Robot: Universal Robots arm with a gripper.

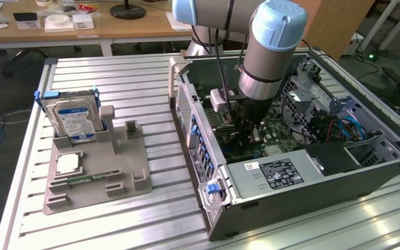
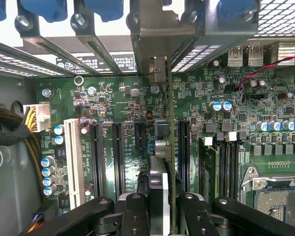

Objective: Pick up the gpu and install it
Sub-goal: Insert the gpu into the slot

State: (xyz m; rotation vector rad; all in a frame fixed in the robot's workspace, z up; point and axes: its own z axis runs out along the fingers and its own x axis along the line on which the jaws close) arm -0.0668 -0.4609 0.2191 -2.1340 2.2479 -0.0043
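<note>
Inside open computer case [image 1: 304, 156], gripper [image 2: 160, 196] seen lowered over motherboard [image 2: 123, 103], clamped on gpu [image 2: 170, 147]. Card held edge-on, upright, between expansion slots [image 2: 118, 152], bracket end at rear slot covers [image 2: 152, 29].

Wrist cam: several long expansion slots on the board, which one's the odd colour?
The white slot, next to the blue capacitors and the yellow-wired connector. The other long slots are black. The gpu, held edge-on in the gripper, stands over the black ones.
</note>
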